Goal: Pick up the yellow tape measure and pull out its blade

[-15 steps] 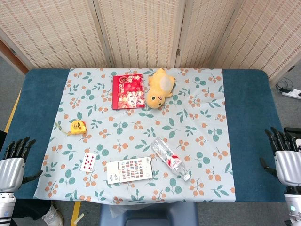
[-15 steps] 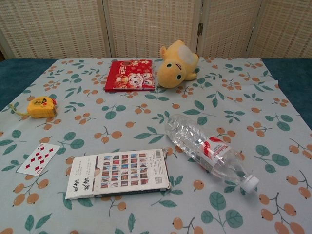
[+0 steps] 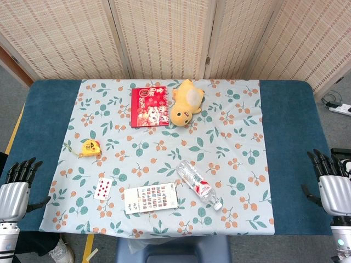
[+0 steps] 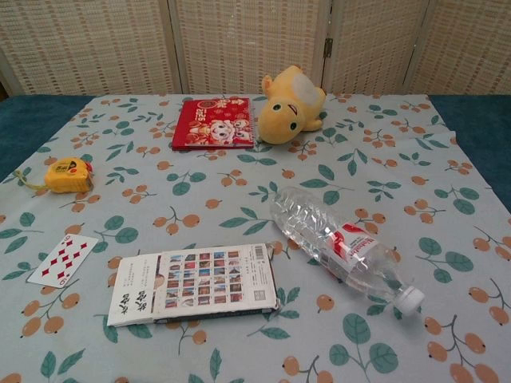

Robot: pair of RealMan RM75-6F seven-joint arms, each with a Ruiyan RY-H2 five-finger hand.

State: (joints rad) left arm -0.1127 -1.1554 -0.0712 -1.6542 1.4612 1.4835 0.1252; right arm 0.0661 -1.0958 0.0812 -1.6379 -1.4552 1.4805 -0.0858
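Observation:
The yellow tape measure (image 3: 90,147) lies on the floral tablecloth near its left edge, with a short strap trailing to its left; the chest view shows the tape measure (image 4: 69,175) at far left. My left hand (image 3: 15,188) hovers off the table's front left corner, fingers apart and empty, well away from the tape. At the front right edge my right hand (image 3: 332,186) is likewise spread and holds nothing. Neither hand appears in the chest view.
On the cloth lie a red booklet (image 3: 149,106), a yellow plush toy (image 3: 186,102), a clear water bottle (image 3: 199,185), a playing card (image 3: 103,188) and a printed card box (image 3: 151,197). Blue table (image 3: 287,137) borders the cloth on both sides.
Both hands have stayed where they were in the head view. The objects on the cloth have not moved.

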